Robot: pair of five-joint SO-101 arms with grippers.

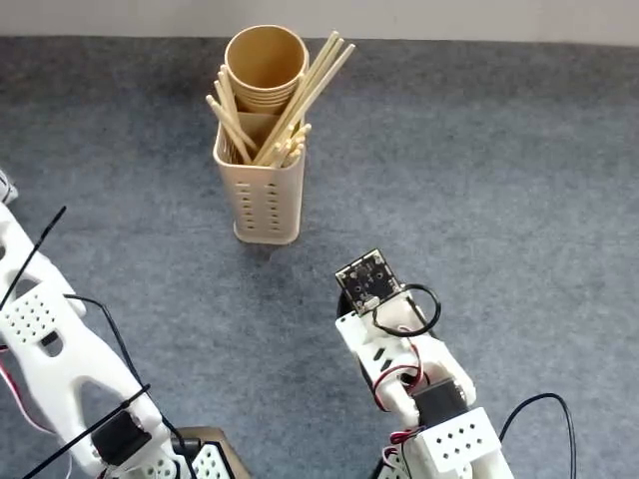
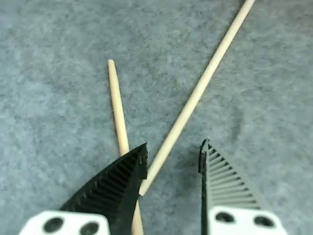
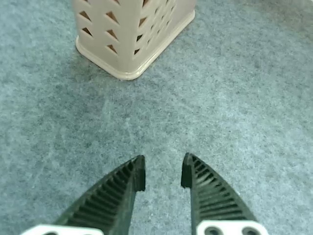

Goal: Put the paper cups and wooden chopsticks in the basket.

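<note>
The perforated beige plastic basket is standing upright on the grey fuzzy table, holding stacked paper cups and slanting wooden chopsticks. Two more round sticks are lying in a V, one running between the wide left fingers. The right fingers are gaping narrowly, empty.

Left gripper: jaws apart, aimed down. Right gripper: jaws narrowly apart, aimed down and forward.

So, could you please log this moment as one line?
left gripper: open over two chopsticks | right gripper: open, empty | basket: holds cups
</note>
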